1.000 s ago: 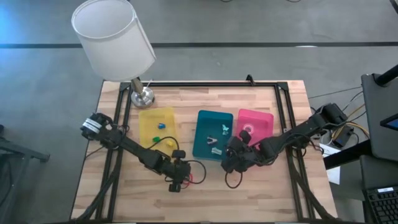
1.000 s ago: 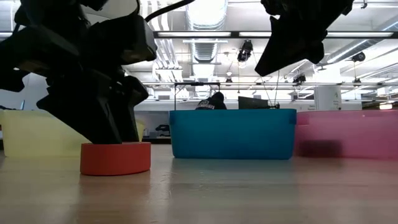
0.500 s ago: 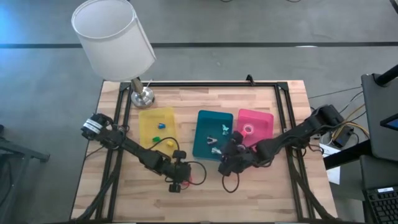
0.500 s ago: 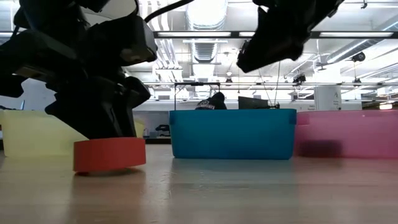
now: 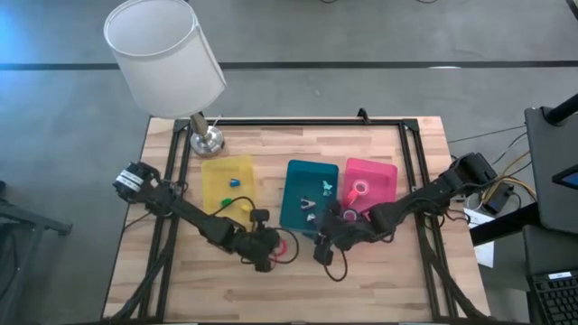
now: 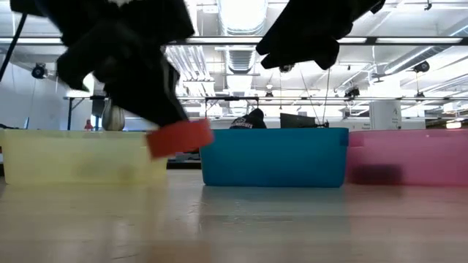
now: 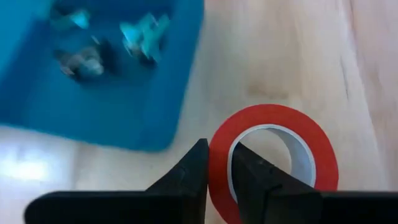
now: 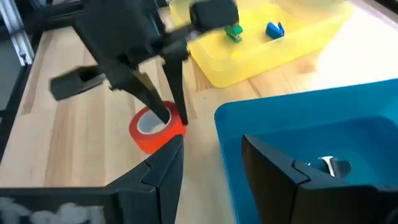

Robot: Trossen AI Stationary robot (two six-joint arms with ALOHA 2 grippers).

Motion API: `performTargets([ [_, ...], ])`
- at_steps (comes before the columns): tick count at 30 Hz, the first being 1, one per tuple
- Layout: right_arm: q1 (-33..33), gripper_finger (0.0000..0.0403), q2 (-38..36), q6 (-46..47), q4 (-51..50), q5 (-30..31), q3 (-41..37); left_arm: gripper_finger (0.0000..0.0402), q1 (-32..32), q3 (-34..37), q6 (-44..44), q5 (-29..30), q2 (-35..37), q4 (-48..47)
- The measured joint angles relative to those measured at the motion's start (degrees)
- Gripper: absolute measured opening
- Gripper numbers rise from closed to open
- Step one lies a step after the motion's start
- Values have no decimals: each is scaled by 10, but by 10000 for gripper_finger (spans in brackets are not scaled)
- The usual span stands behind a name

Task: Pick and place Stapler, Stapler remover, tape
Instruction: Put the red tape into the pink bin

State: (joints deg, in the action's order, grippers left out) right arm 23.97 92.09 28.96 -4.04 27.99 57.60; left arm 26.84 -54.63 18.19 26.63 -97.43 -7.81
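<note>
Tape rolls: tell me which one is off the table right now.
The red roll pinched on its wall by the left gripper, lifted and tilted in front of the teal tray. The pink roll lies in the pink tray.

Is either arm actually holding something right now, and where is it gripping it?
The left gripper holds a red tape roll by its wall, one finger inside the ring. The right gripper holds nothing.

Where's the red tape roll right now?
In the left gripper, shut on the red tape roll's wall and lifted off the table, just in front of the blue tray.
</note>
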Motion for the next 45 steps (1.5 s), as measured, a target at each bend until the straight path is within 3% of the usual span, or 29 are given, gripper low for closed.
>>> performTargets([
  [5, -3, 160, 0, 74, 7, 0, 0, 50, 9, -25, -14, 92, 21, 2],
  [10, -7, 160, 0, 190, 23, 0, -1, 52, 15, -48, -46, 245, 22, 2],
  [14, -8, 160, 0, 205, 45, 1, -1, 53, 15, -59, -68, 308, 22, 3],
  [29, -30, 160, 15, 204, 98, 9, 0, 55, 14, -60, -118, 365, 20, 63],
  [45, -29, 160, 13, 191, 90, 19, 0, 55, 15, -60, -108, 366, 20, 61],
])
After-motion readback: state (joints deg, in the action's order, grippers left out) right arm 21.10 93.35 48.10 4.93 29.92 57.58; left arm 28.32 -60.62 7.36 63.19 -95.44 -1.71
